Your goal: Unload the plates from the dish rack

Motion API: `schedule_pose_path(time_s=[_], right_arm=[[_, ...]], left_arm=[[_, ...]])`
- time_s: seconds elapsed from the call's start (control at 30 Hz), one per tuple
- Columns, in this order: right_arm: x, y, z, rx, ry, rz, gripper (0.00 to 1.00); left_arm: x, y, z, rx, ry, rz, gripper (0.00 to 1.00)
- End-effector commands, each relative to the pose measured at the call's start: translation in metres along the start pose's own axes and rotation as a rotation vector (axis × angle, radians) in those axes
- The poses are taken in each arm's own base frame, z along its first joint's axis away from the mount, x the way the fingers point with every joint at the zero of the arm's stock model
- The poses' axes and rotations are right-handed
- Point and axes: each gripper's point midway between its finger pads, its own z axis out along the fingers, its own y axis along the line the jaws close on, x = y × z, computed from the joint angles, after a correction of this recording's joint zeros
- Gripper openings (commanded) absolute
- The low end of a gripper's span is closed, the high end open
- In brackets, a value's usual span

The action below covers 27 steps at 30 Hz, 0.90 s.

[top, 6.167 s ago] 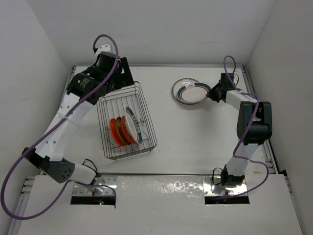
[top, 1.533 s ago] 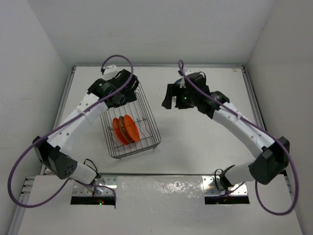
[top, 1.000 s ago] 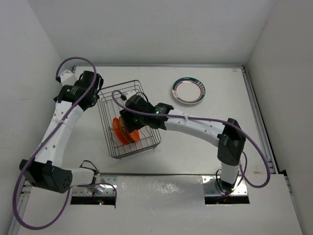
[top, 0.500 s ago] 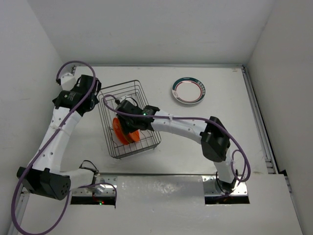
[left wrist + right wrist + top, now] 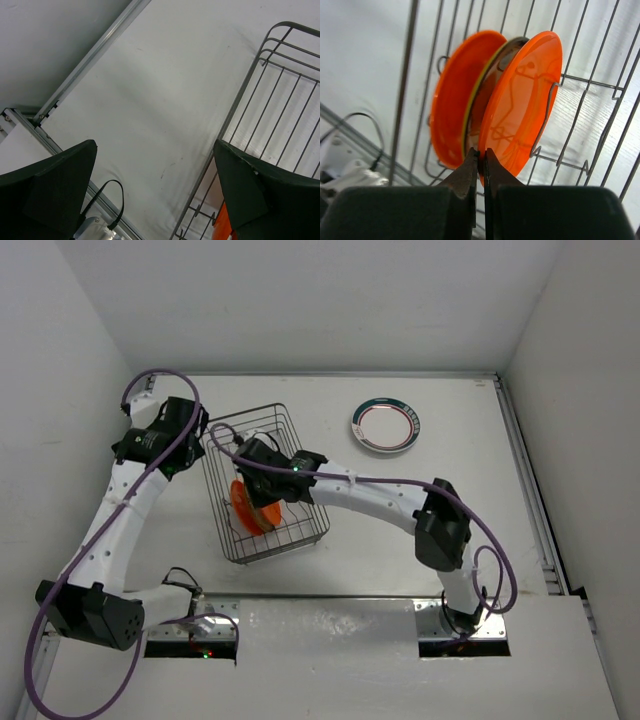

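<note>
Two orange plates [image 5: 246, 508] stand on edge in the near half of the grey wire dish rack [image 5: 257, 426]. In the right wrist view my right gripper [image 5: 480, 155] is shut on the lower rim of the right-hand orange plate [image 5: 522, 100], with the other orange plate [image 5: 451, 100] just left of it. From above, the right gripper [image 5: 263, 497] is down inside the rack. My left gripper [image 5: 155, 145] is open and holds nothing, hanging outside the rack's wire rim [image 5: 250, 95] by its far left side [image 5: 188, 447]. A white plate with a dark rim [image 5: 385, 426] lies on the table at the back right.
The right arm stretches across the middle of the table from its base [image 5: 462, 618] to the rack. The table's metal edge rail [image 5: 85, 62] runs close behind the left gripper. Grey walls close in the left, back and right sides.
The right gripper moved left and up to the orange plates and its jaws closed on the rim of one. The left arm has moved left and down and stays open.
</note>
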Motion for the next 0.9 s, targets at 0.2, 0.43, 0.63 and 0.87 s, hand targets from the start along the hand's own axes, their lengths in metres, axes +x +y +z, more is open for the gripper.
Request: schedule_pose_path(time_s=[0.2,0.43,0.63,0.87], right_arm=[[-0.105,-0.012,-0.155,-0.055,-0.34,0.252,0.0],[-0.093,-0.13,-0.195,0.282,-0.338,0.269,0.0],[-0.016,-0.25,-0.146,0.563,-0.112,0.236,0.0],[0.069,-0.305,-0.106,0.679,0.14,0.206,0.0]], left_arm=[[-0.013,0.0,-0.002,0.03,-0.049,-0.016,1.0],[-0.013,-0.007,0.004,0.035,-0.042,0.035,1.0],[-0.011,-0.017,0.007,0.066,-0.025,0.063,1.0],[-0.018,-0.025,0.004,0.11,-0.035,0.096,1.0]])
